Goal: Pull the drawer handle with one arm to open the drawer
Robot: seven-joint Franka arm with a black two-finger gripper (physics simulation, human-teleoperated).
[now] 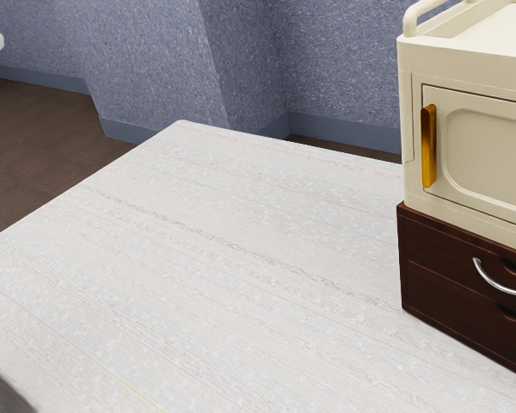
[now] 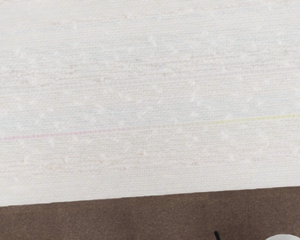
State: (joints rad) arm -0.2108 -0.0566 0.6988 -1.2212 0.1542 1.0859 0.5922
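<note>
A brown drawer (image 1: 443,255) with silver handle (image 1: 503,290) sat shut beneath a cream cabinet (image 1: 490,163) — the jaws' state, I couldn't tell.

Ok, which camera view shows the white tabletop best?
The exterior view: it takes in the white tabletop with a corner and the dark brown drawer unit on it. The wrist view has one edge and a pink-to-yellow line.
</note>
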